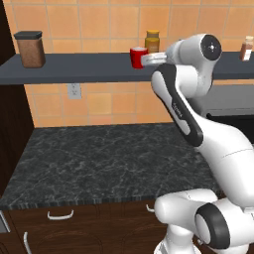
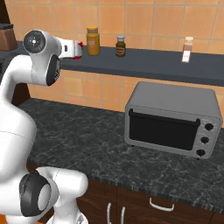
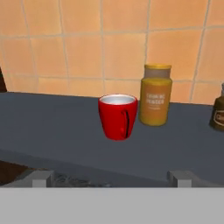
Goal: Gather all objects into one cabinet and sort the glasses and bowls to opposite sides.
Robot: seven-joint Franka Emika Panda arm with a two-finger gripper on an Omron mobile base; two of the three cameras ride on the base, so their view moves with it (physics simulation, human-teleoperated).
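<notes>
Nearest lies the dark speckled stone countertop (image 1: 99,163), bare from its front edge back to the orange tiled wall, with a grey toaster oven (image 2: 173,118) standing on its right part. Above it, the white arm's two-finger gripper (image 3: 113,177) hangs at the front lip of the long dark grey wall shelf (image 3: 48,127), fingers spread wide with nothing between them. Just beyond the lip stands the small red cylindrical cup with a pale inside (image 3: 117,116), upright, apart from the fingertips (image 3: 41,177). Bare shelf stretches to the cup's left. Close behind on its right stands a mustard-yellow jar (image 3: 155,95), near but not touching. Farther right is a small dark brown jar (image 2: 120,46). At the shelf's far left end stands a brown lidded canister (image 1: 30,48).
</notes>
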